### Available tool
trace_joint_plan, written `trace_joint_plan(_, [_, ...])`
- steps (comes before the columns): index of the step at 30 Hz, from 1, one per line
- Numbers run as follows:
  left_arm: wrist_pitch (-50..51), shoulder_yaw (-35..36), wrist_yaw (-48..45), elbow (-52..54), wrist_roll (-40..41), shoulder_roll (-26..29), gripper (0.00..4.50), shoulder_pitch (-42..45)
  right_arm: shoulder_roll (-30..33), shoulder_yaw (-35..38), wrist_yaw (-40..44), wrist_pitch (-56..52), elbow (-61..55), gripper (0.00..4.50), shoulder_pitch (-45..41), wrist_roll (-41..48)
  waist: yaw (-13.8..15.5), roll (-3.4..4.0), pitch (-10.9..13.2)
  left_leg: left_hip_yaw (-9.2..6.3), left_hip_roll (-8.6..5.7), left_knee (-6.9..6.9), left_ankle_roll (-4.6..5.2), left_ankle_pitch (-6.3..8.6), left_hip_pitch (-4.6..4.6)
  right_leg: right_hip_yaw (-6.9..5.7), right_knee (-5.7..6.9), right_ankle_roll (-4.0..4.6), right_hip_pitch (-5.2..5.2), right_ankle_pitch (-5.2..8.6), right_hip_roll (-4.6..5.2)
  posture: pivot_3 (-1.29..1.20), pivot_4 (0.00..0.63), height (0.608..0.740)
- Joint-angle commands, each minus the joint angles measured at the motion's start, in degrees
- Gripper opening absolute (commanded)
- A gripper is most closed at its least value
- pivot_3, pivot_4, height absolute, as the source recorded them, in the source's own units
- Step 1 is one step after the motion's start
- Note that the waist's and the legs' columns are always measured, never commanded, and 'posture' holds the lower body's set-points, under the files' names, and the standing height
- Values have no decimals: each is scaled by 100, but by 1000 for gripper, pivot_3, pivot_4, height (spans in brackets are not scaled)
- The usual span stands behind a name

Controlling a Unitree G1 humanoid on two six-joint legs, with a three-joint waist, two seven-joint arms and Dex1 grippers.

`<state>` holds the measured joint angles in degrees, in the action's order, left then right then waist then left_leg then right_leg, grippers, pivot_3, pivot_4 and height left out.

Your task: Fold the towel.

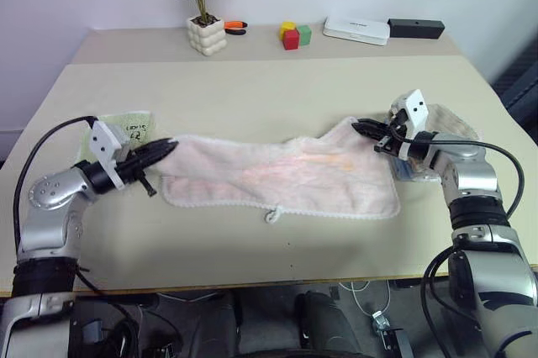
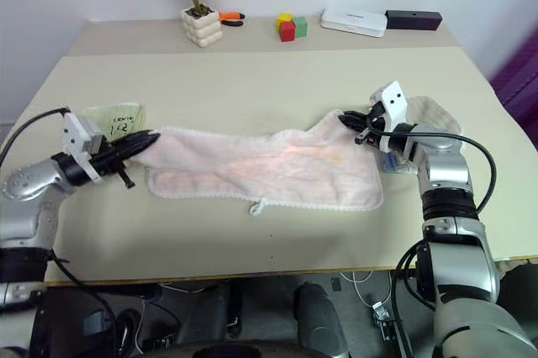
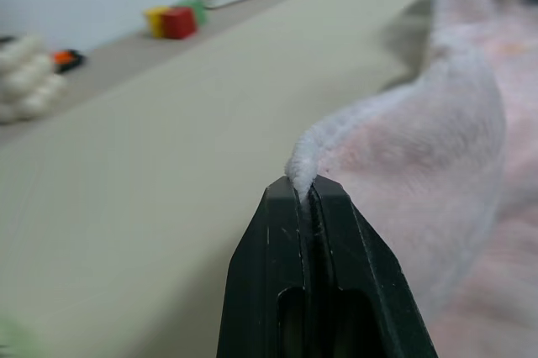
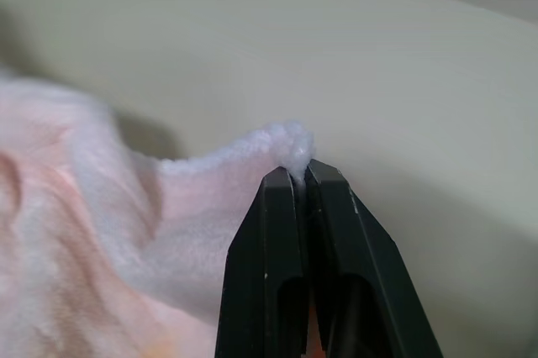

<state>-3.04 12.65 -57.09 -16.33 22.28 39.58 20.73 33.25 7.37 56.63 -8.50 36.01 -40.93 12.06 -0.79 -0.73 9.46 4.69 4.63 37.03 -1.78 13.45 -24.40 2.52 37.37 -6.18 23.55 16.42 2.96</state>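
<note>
Beige table [image 1: 252, 81], white wall behind. Towel [image 1: 277, 177] mid-frame; left gripper [image 1: 171, 147], right gripper [image 1: 356, 126] each pinching a corner. Plant [image 1: 202, 5] upper left.

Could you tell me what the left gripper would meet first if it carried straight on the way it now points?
Most likely only the pale pink fluffy towel it already pinches: the left gripper points across the beige table towards the right gripper, along the towel's raised far edge.

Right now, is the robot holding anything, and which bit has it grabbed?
Yes, the pink towel. The left gripper pinches one far corner and the right gripper pinches the other far corner, both shut on the edge.
</note>
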Motion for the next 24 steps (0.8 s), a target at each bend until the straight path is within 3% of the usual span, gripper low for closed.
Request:
trace_joint_plan(1, [-576, -39, 377, -869, -487, -26, 0, 750, 8, 206, -167, 345, -63, 32, -308, 145, 16, 0, 0, 0, 0, 1, 0, 0, 0, -1, 0, 0, 0, 0, 0, 0, 150, 735])
trace_joint_plan(6, [-1624, -410, 776, -2782, -1274, -184, 0, 2199, -237, 110, -492, 1051, 811, 32, -966, -56, 5, -1, 0, 0, -1, 4, -1, -1, -1, -1, -1, -5, 0, -3, -3, 0, 150, 735])
trace_joint_plan(11, [-2276, -668, 1646, -4380, -1942, -331, 0, 3567, -381, -15, -1586, 2249, 1986, 32, -1884, -619, -4, -2, 3, 2, 0, -3, -1, -1, -5, 0, -7, -6, 6, -3, -4, 0, 150, 735])
trace_joint_plan(13, [-2444, -708, 2027, -4843, -2123, -318, 0, 4114, -361, 35, -2005, 2659, 2349, 32, -2294, -732, -11, -2, 13, 2, 0, -1, -2, -1, -15, 0, -3, -7, 16, -4, -4, 0, 150, 735])
trace_joint_plan(16, [-2712, -688, 2260, -5205, -2257, -179, 0, 4609, -264, 201, -2007, 3095, 2573, 32, -2567, -620, -11, -2, 15, 3, 0, 3, -7, -5, -52, 1, 5, -10, 53, -6, -4, 0, 150, 735])
trace_joint_plan(19, [-2966, -537, 1964, -5307, -2109, -19, 0, 4776, -207, 432, -1543, 3505, 2351, 32, -2402, -265, -12, -1, 15, 5, 0, -5, -36, -21, -61, 1, -6, -11, 62, -6, -4, 0, 150, 735])
trace_joint_plan(24, [-3388, -274, 121, -4935, -1445, 57, 0, 4293, -246, 573, -489, 3346, 771, 32, -1057, 472, -4, 0, 14, 12, 3, -4, -39, -23, -62, -1, -8, -12, 59, -6, -4, 0, 150, 735])
